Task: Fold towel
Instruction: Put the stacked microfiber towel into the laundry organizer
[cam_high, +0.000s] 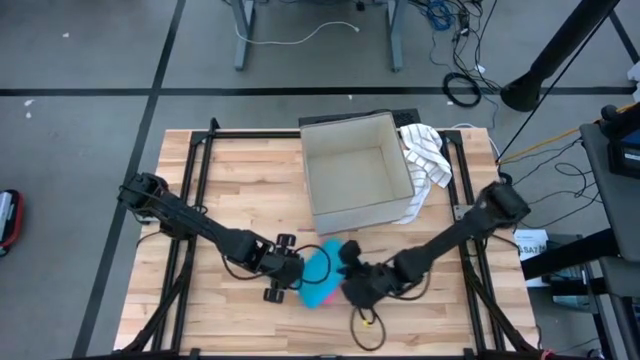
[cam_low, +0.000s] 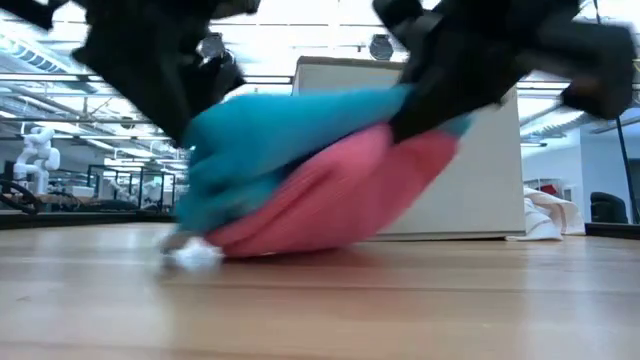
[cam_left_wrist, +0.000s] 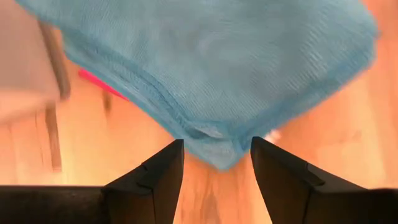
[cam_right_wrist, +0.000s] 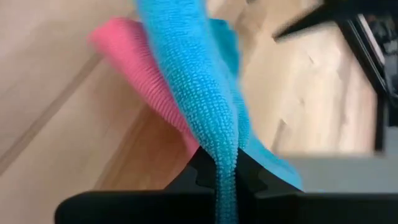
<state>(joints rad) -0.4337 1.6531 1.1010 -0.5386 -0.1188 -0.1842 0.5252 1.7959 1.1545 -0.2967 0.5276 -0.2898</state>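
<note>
I see an open cardboard box (cam_high: 357, 172) at the upper middle of the bench (cam_high: 240, 190), with a striped cloth (cam_high: 428, 152) draped just right of it.

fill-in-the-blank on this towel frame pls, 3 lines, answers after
1. The right hand is ____ on the blue towel.
2. Under the blue towel lies a ____ towel.
3. The left hand stands ____ at a corner of the blue towel.
Missing words: shut; pink; open
</note>
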